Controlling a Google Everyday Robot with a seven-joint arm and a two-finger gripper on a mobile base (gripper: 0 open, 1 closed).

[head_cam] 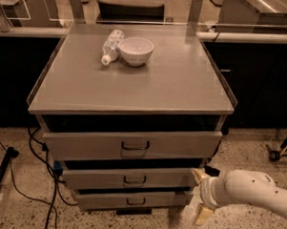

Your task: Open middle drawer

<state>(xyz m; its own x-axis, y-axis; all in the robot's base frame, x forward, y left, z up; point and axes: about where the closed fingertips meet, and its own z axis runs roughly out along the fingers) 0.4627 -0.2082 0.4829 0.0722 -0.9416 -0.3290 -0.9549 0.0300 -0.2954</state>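
Observation:
The grey cabinet has three drawer fronts. The middle drawer (98,177) is a long low grey front with a small dark loop handle (134,180) at its centre. It stands slightly out from the cabinet, like the other two. My gripper (200,194) is open and empty, low at the cabinet's right front corner. Its upper cream finger (198,174) is at the right end of the middle drawer front. Its lower finger (203,215) hangs near the floor. The gripper is well right of the handle.
The taller top drawer (85,143) is above and the narrowest bottom drawer (101,200) is below. A white bowl (136,50) and a lying plastic bottle (111,46) sit on the cabinet top (173,84). Cables (45,179) run on the floor at left. A wheeled stand (280,151) is at right.

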